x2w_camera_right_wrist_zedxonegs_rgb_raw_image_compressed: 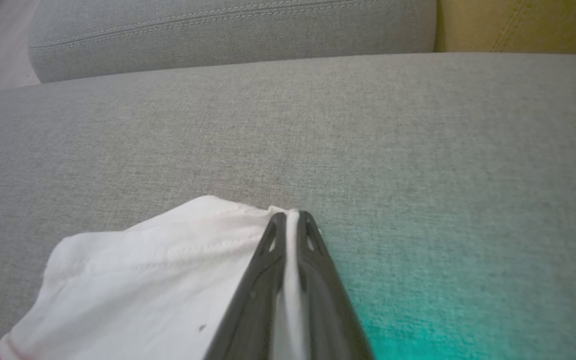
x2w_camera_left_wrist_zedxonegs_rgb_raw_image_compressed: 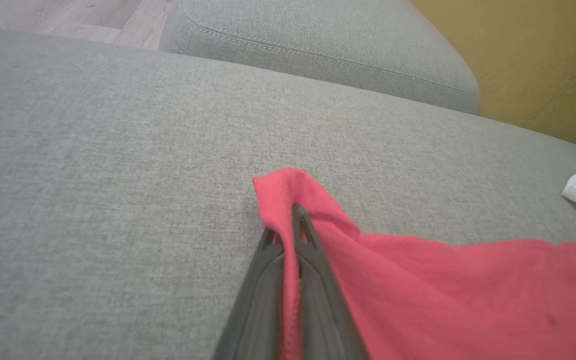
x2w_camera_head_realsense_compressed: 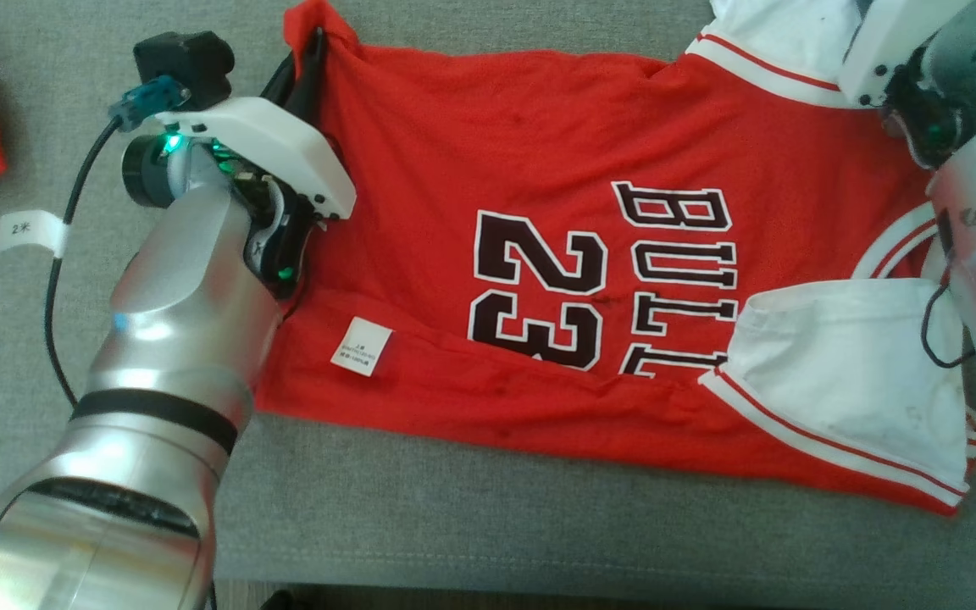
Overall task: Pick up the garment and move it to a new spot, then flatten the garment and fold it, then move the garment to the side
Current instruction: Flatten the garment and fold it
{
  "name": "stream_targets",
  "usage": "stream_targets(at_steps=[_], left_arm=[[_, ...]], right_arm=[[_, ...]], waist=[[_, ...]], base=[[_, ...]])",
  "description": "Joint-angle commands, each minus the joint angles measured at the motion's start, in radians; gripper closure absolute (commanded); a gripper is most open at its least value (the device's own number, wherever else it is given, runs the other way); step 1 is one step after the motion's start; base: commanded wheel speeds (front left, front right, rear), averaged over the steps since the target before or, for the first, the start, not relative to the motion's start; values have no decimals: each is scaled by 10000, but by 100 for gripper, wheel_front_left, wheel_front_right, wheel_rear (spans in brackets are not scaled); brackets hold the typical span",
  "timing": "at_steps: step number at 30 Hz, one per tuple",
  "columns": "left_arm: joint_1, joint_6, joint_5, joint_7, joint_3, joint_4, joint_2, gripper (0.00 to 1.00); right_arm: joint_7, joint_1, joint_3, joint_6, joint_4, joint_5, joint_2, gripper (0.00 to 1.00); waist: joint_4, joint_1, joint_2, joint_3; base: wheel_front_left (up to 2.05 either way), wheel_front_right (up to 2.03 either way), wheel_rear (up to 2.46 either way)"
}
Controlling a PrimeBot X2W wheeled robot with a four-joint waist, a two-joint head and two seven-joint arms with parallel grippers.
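The red jersey (x2w_camera_head_realsense_compressed: 539, 152) lies spread on the grey cushion (x2w_camera_head_realsense_compressed: 454, 525). The left tool (x2w_camera_left_wrist_zedxonegs_rgb_raw_image_compressed: 295, 215) pinches its red hem corner, the right tool (x2w_camera_right_wrist_zedxonegs_rgb_raw_image_compressed: 292, 216) its white shoulder edge; lift both evenly, holding the cloth taut.

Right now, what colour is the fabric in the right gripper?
White fabric; the right wrist view shows it best.

Place: living room of a home, by the look | Near: grey woven sofa seat (x2w_camera_head_realsense_compressed: 454, 525) | Far: second stitched cushion (x2w_camera_left_wrist_zedxonegs_rgb_raw_image_compressed: 318, 45) | Far left: pale wood floor (x2w_camera_left_wrist_zedxonegs_rgb_raw_image_compressed: 68, 15) | Far right: mustard-yellow upholstery (x2w_camera_left_wrist_zedxonegs_rgb_raw_image_compressed: 543, 60)
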Motion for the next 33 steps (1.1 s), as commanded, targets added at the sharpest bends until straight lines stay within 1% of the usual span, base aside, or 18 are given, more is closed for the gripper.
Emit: stream_targets(at_steps=[1,6,9,16,19,20,24,28,31,33], left_arm=[[-343,-60,-66,-102,140,-193,434,100],[-352,-60,-143,-129,269,-383,661,100],[-198,-52,-95,-133,482,-834,849,100],[836,142,46,-135,958,-2033,1230,100],[1385,148,-34,-136,1081,-2307,1345,100],[1385,148,-34,-136,1081,-2307,1345,100],[2036,154,-157,-136,1176,-2637,1519,100],[2698,176,-350,-97,1271,-3113,1664,100],[3256,186,-575,27,1365,-3602,1756,100],[3649,235,-746,116,1466,-3950,1824,100]], right_arm=[[-14,9,206,-9,-95,81,219,100],[-788,118,594,-9,-592,673,207,100],[-1219,362,889,-9,-1095,1130,79,100],[-2031,1502,1636,-9,-2839,2237,-470,100],[-2419,2196,1724,-9,-3775,2650,-768,100],[-2419,2196,1724,-9,-3775,2650,-768,100],[-2726,3395,1654,-9,-5260,3079,-1098,100],[-2685,4966,1363,-9,-7015,3375,-1279,100],[-2528,6336,855,-9,-8345,3414,-1289,100],[-2336,7270,459,-9,-9197,3532,-1097,100]], waist=[[-15,0,0,-18],[-113,0,0,-192],[-181,0,0,-360],[-431,0,0,-804],[-527,0,0,-1019],[-527,0,0,-1019],[-642,0,0,-1330],[-777,0,0,-1661],[-862,0,0,-1850],[-915,0,0,-1935]], base=[[0,0,0],[0,0,0],[0,0,0],[0,0,0],[0,0,0],[0,0,0],[0,0,0],[0,0,0],[0,0,0],[0,0,0]])
